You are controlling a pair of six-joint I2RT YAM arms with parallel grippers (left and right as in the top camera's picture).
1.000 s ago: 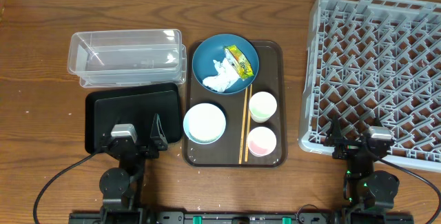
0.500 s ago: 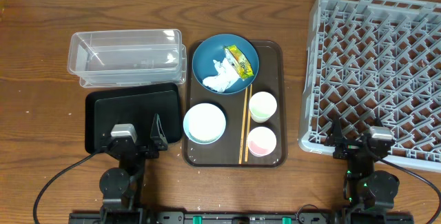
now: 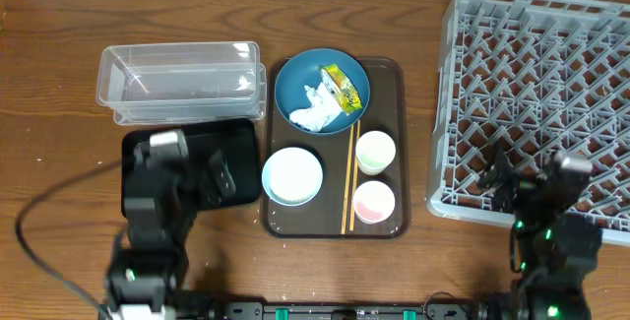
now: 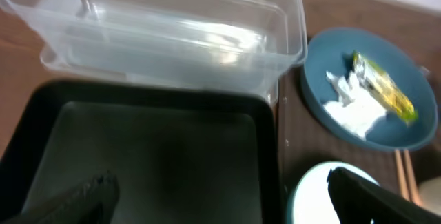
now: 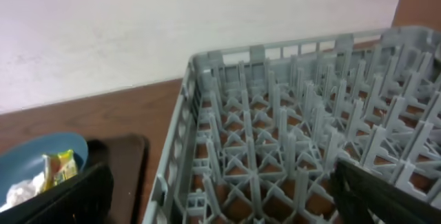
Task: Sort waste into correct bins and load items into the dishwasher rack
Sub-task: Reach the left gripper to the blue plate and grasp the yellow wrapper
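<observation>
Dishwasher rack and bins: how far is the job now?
Nothing looks done: the dishwasher rack shows no dishes, and the clear tub and black tray show no waste. In hand: nothing; the left gripper and right gripper are open, empty. To do: tissue and wrapper in the blue bowl, then white bowl, green cup, pink cup, chopsticks on the brown tray.

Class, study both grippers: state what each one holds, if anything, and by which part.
Nothing is held. The left gripper stands open above the black tray, the right gripper open above the dishwasher rack, both empty.
</observation>
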